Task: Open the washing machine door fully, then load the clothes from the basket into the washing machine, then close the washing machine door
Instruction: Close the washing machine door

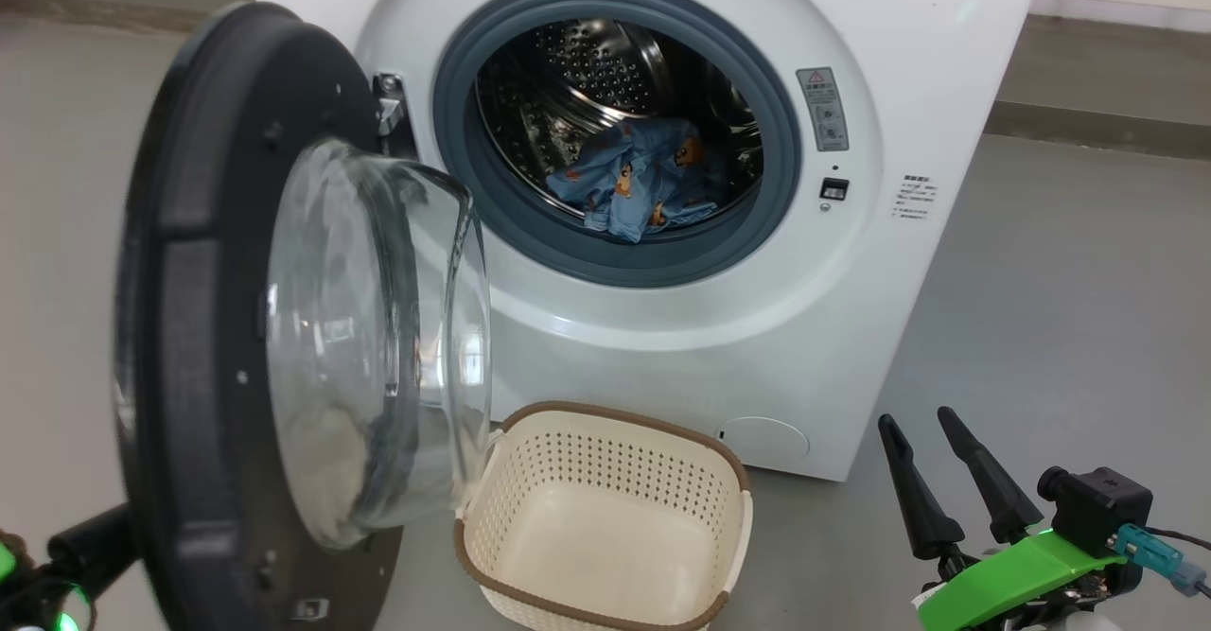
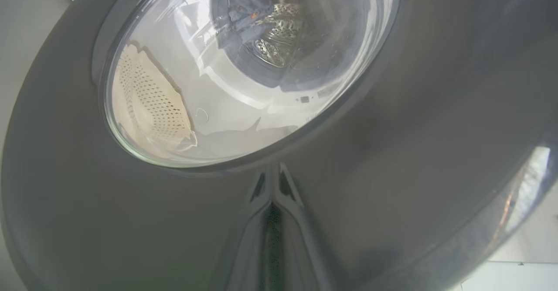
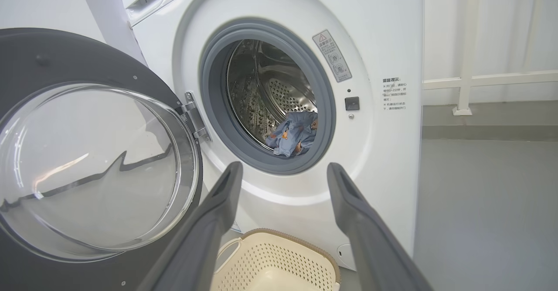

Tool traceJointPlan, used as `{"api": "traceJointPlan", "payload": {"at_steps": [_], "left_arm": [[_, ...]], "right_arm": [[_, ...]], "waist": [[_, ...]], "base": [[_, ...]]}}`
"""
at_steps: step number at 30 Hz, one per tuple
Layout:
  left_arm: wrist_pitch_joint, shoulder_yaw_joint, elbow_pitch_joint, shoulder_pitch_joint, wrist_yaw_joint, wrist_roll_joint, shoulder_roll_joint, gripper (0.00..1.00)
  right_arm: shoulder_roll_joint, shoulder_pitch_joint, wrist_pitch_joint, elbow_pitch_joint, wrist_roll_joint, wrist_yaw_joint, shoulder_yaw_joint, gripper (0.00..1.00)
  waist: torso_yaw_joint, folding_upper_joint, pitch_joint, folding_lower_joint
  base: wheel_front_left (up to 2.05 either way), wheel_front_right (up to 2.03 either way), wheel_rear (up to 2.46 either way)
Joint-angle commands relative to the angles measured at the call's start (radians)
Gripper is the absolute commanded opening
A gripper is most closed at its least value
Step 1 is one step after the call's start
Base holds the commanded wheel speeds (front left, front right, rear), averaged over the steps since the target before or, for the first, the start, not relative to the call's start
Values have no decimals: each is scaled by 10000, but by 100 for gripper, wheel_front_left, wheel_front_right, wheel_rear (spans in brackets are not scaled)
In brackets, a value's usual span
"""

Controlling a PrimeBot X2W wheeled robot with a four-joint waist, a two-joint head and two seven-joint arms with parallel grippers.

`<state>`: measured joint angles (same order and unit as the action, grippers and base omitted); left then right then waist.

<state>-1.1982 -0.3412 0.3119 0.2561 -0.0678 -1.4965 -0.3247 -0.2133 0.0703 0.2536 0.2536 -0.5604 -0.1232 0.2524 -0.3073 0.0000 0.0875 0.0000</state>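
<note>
The white washing machine [image 1: 908, 73] stands with its round black door [image 1: 180, 234] swung out to the left, glass bowl [image 1: 378, 347] facing the drum. The blue bear-print clothes [image 1: 643, 182] lie inside the steel drum, behind the grey gasket. Below the opening, the cream basket [image 1: 587, 465] sits on the floor, and it looks empty. In the left wrist view, my left gripper [image 2: 272, 203] is shut, its tips against the door's glossy outer face [image 2: 392, 151] just below the window. My right gripper [image 1: 916, 420] hovers open and empty at the lower right, pointing at the opening [image 3: 284, 171].
Grey floor [image 1: 1060, 309] stretches to the right of the machine. A white rail [image 3: 479, 81] runs along the wall at the back right. The open door stands between my left arm [image 1: 90, 546] and the basket.
</note>
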Motion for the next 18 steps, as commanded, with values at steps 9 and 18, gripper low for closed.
{"api": "traceJointPlan", "payload": {"at_steps": [9, 18], "left_arm": [[-241, 204, -2685, -474, -799, -158, 590, 0], [189, 457, -3271, -479, -751, -62, 1281, 0]], "right_arm": [[-4, 249, 82, -254, 158, -75, 110, 100], [2, 305, 82, -267, 200, -75, 85, 100]], "waist": [[949, 0, -87, 0], [2191, 0, -124, 0]], "base": [[0, 0, 0], [0, 0, 0]]}}
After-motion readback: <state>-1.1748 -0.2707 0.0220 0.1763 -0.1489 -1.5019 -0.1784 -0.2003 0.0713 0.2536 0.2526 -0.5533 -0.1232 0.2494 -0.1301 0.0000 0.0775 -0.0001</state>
